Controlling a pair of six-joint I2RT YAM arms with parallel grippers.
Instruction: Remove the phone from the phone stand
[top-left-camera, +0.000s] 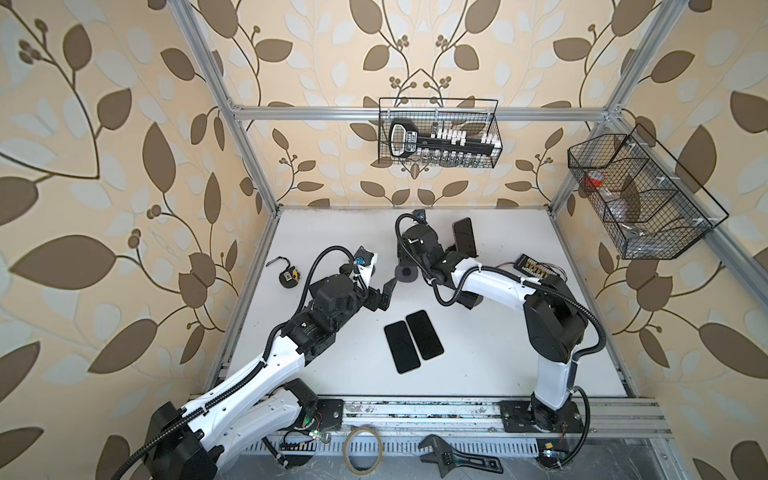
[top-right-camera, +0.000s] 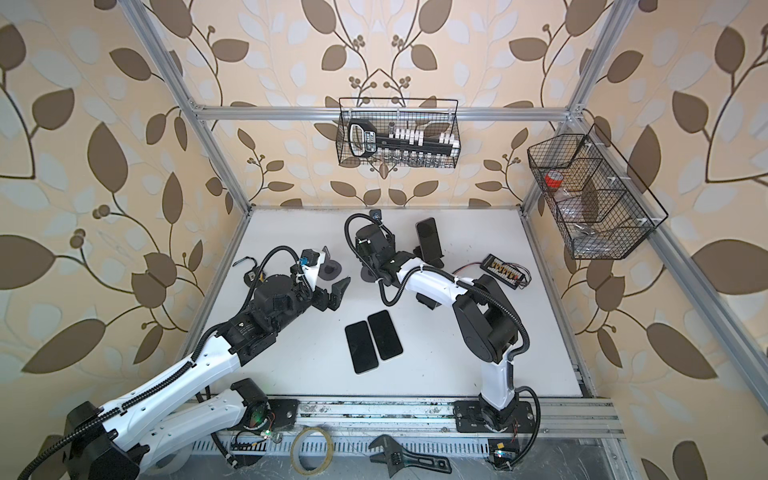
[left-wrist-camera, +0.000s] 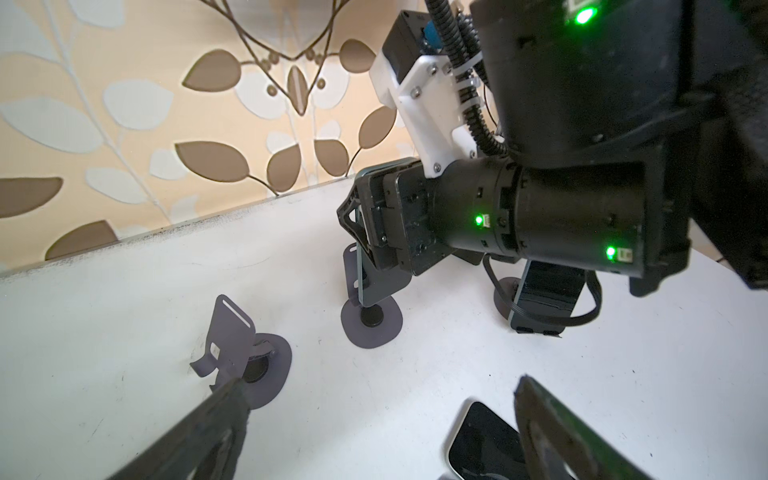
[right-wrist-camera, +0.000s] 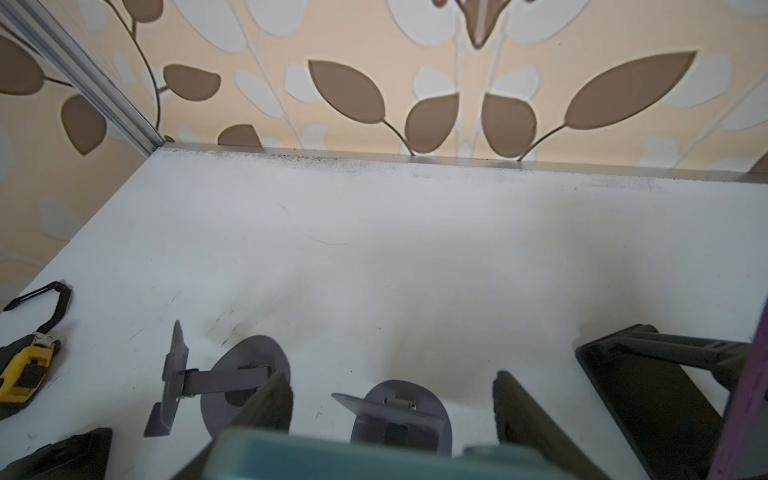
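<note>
My right gripper (right-wrist-camera: 390, 377) is shut on a teal-edged phone (right-wrist-camera: 353, 457), which fills the space between its fingers. In the left wrist view that phone (left-wrist-camera: 376, 289) hangs edge-down right over a grey phone stand (left-wrist-camera: 372, 324); I cannot tell whether they touch. The same stand (right-wrist-camera: 399, 411) lies just beyond the jaws, its plate tilted low. In both top views the wrist hides the grip, above the stand's base (top-left-camera: 405, 274). My left gripper (top-left-camera: 384, 296) (left-wrist-camera: 378, 384) is open and empty, just left of that stand.
A second, empty grey stand (left-wrist-camera: 237, 336) is near my left finger. A black stand holds another phone (top-left-camera: 464, 239). Two dark phones (top-left-camera: 413, 340) lie flat mid-table. A tape measure (top-left-camera: 289, 277) sits left, a circuit board (top-left-camera: 534, 266) right. Wire baskets (top-left-camera: 440, 133) hang on the walls.
</note>
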